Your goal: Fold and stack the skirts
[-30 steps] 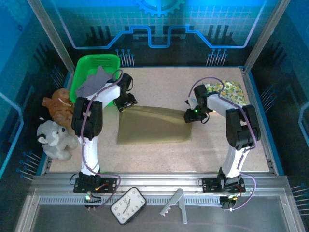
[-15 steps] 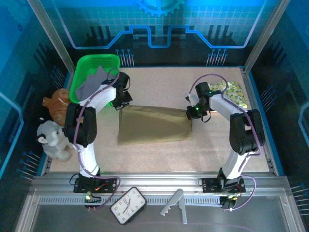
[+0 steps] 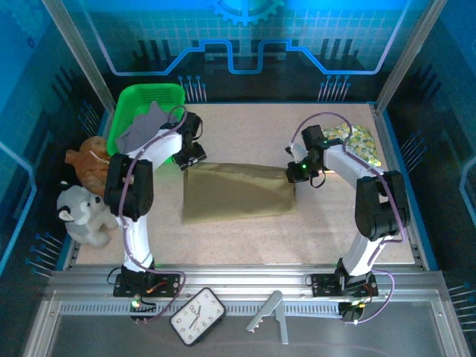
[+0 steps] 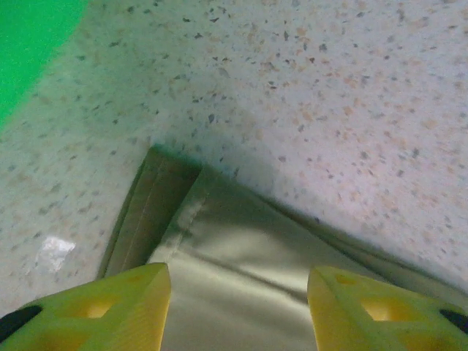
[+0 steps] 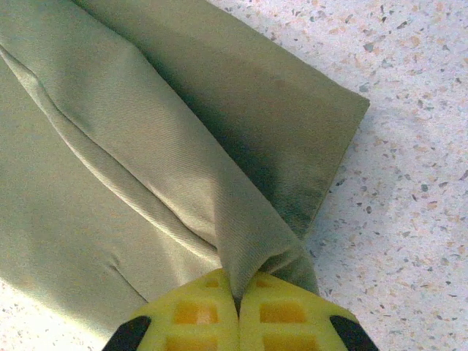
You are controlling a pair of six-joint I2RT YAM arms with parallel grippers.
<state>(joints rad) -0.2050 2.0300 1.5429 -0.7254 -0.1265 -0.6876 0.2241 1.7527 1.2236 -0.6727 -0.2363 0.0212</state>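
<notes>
Olive skirt: lay spread flat in the middle of the bench, a broad rectangle running left to right between the two arms.
Left fingers: hung over the skirt's far left corner, standing apart. The wrist view showed bare olive cloth in the gap between them, and nothing was clamped.
Left corner of the skirt: seen from the left wrist, its hem ran as a stitched band along the edge, flat on the speckled bench.
Right fingers: pressed together on a raised ridge of olive cloth at the skirt's far right corner.
Right corner of the skirt: a doubled layer lay folded over beside the pinch, with a seam line running away from it.
Floral skirt: lay at the far right corner of the bench, behind the right arm.
Grey-lavender skirt: lay heaped in the green basket at the far left.
Plush toys: a brown one and a white one sat at the bench's left edge.
Clock: lay on the near rail.
</notes>
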